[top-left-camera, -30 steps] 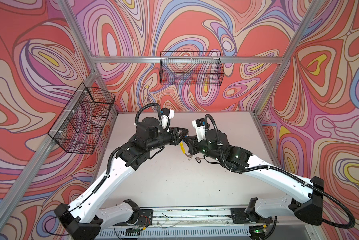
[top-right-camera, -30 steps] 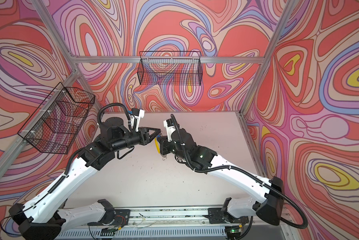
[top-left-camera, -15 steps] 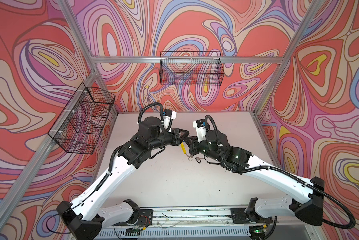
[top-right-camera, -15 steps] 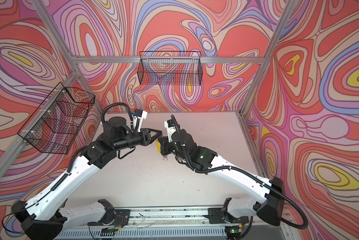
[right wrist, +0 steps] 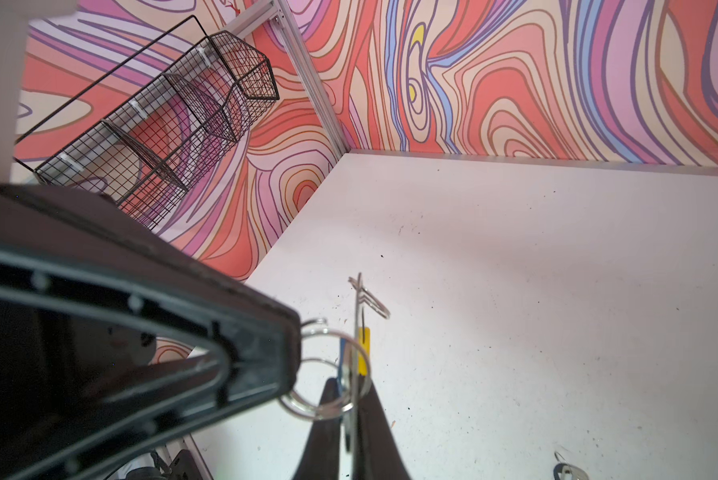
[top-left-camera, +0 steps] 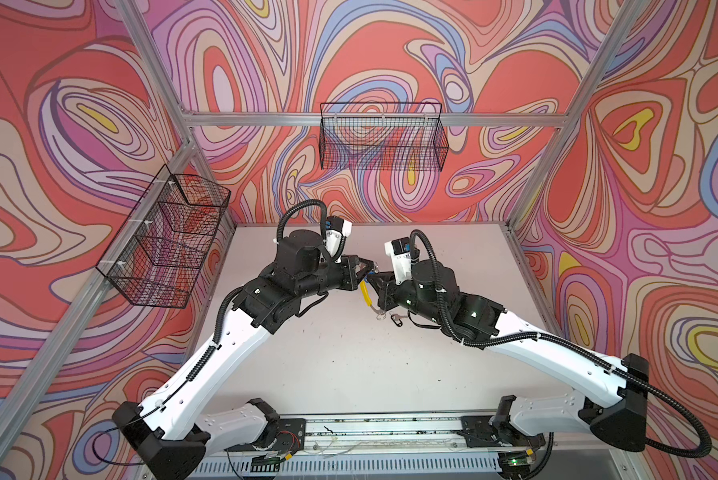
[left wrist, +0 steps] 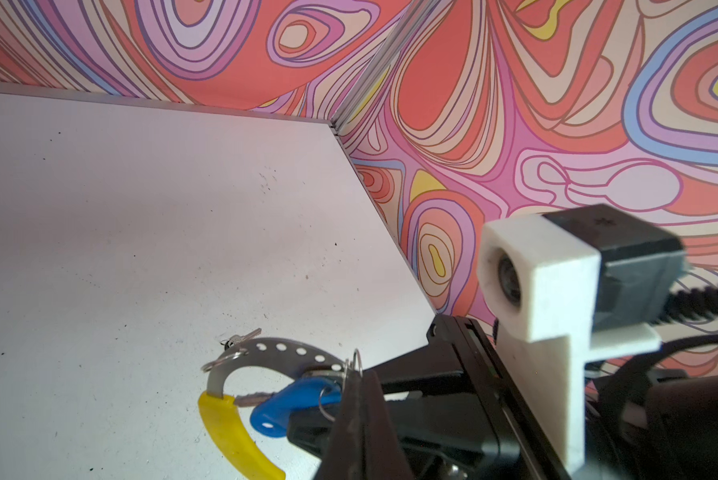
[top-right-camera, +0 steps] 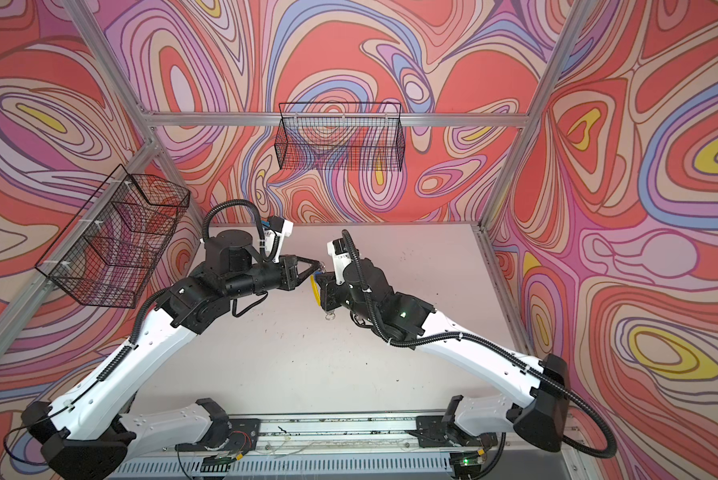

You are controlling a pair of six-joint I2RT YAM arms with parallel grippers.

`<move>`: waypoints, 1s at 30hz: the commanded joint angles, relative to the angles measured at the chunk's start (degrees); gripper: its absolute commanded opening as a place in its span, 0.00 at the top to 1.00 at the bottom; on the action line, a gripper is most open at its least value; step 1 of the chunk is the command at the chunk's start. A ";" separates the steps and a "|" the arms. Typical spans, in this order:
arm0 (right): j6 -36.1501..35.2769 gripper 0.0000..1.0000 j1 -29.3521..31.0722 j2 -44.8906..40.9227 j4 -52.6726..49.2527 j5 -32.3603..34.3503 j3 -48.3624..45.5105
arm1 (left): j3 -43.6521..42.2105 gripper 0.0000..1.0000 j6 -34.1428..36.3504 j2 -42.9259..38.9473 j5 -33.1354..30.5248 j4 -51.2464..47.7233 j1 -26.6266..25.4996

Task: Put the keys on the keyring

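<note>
Over the table [top-left-camera: 349, 365], right tool [right wrist: 351, 395] clamps keyring [left wrist: 290, 353] — left tool [left wrist: 359, 384] clenched beside it.

Left arm [top-left-camera: 218, 353]: rises from the near-left base, elbow bent, forearm reaching far and right toward the middle.
Left wrist: about level, pointing right.
Left end effector [top-left-camera: 369, 265]: fingers pressed together tip to tip.
Right arm [top-left-camera: 565, 358]: rises from the near-right base, forearm reaching far and left.
Right wrist: tilted slightly down, pointing left.
Right end effector [top-left-camera: 375, 276]: fingers drawn into a narrow pinch.
Tips: nearly meeting, right just nearer than left.
</note>
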 commanded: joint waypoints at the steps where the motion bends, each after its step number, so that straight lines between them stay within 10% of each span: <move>1: -1.11 1.00 0.10 -1.09 1.24 2.21 -0.32 | 2.48 1.00 0.91 0.01 -0.02 -4.09 -0.05; 21: -23.35 1.00 0.16 2.39 -3.21 10.42 0.28 | 29.42 1.00 18.54 14.02 -0.63 -46.52 -0.05; 30: -19.76 1.00 0.19 1.94 -0.13 -1.33 -1.06 | 16.00 0.90 12.31 3.58 -5.52 -30.04 0.04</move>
